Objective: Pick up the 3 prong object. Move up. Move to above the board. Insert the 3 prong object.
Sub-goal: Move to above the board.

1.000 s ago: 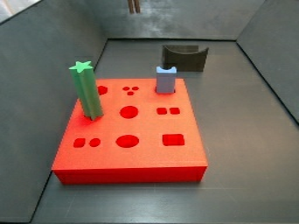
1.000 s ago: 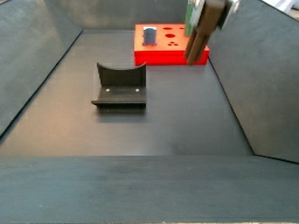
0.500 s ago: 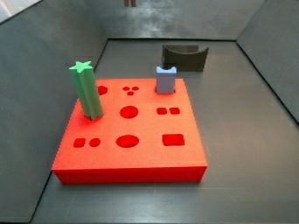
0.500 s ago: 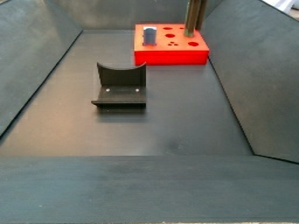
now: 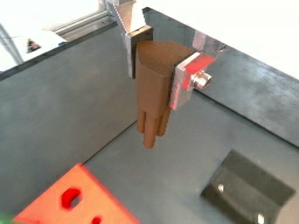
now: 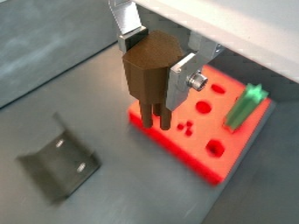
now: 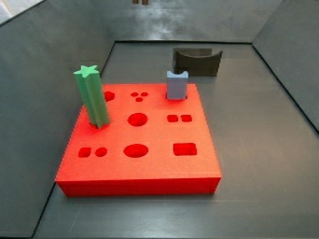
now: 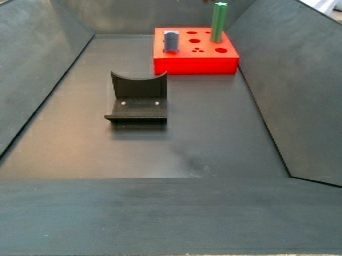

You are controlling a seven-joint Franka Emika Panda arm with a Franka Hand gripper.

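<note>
High above the floor, the gripper (image 5: 156, 66) hangs with its flat silver fingers (image 5: 128, 52) clamped on the 3 prong object (image 5: 156, 94), a brown peg with a blocky top and slim prongs pointing down. In both wrist views the peg sits upright between the plates, its prongs free in the air; in a wrist view its tips (image 6: 156, 117) hang over the near edge of the board (image 6: 201, 140), clear of it. From the side, only the tips of the peg's prongs poke in at the upper edge of the picture, well above everything.

Going left to right in a side view: the green star-topped post (image 7: 91, 96) stands upright near the left edge of the red board (image 7: 149, 163), which lies flat on the dark floor. Circles, squares and three small dots are cut into its top. At the board's far edge stands the short light-blue block (image 7: 178, 85). Behind it, apart from the board, sits the dark grey curved block (image 7: 197, 62). In a side view from the opposite end, that curved block (image 8: 136, 98) lies nearer, with the board (image 8: 197, 55) far back.
</note>
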